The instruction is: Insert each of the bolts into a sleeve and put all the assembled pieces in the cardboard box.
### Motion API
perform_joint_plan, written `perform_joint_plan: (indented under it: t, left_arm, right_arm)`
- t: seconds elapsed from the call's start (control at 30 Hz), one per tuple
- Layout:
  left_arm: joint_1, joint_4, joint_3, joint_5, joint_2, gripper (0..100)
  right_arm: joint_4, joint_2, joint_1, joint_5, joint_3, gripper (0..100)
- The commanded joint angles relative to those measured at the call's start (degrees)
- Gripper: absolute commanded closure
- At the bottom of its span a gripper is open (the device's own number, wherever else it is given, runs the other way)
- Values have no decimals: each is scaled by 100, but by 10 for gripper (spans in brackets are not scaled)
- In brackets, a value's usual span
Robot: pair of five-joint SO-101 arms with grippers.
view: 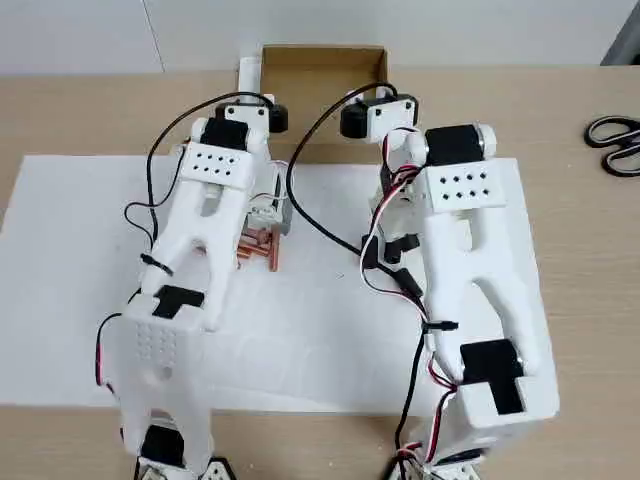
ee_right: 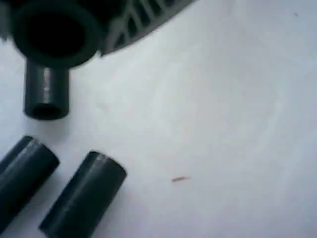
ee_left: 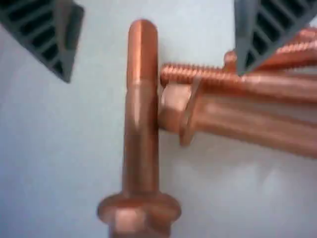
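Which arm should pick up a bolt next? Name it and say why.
Left. Its end effector hangs open right over the copper bolts, one bolt lying between its fingers. The right arm sits over the black sleeves, away from the bolts.

High camera over table; wrist cameras close, probably downward; bolts common to left.

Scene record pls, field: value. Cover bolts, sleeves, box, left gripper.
bolts: copper, several bunched on the white sheet
left gripper: open, fingers straddling one bolt
sleeves: dark, one held in the right gripper, the others loose on the sheet, no bolt showing inside
cardboard box: at the far edge of the table, off the sheet
scissors: on bare table, off the sheet
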Motion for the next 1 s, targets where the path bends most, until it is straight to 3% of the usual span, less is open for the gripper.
perform_joint_plan:
  t: [0.0, 0.23, 0.47, 0.8, 0.97]
  left_arm:
    - [26, 70, -470, -26, 149, 808]
    - [26, 70, -840, 123, 703, 810]
    - [316, 44, -1253, 176, 1002, 893]
    - [527, 44, -1367, 167, 1486, 919]
    - [686, 70, -1367, -132, 1477, 995]
  right_arm:
    - [101, -338, 40, 53, -281, 992]
    - [101, -321, 40, 44, -281, 992]
    - [101, -321, 40, 44, -281, 992]
    - [119, -356, 40, 44, -273, 992]
    - [119, -356, 40, 44, -273, 992]
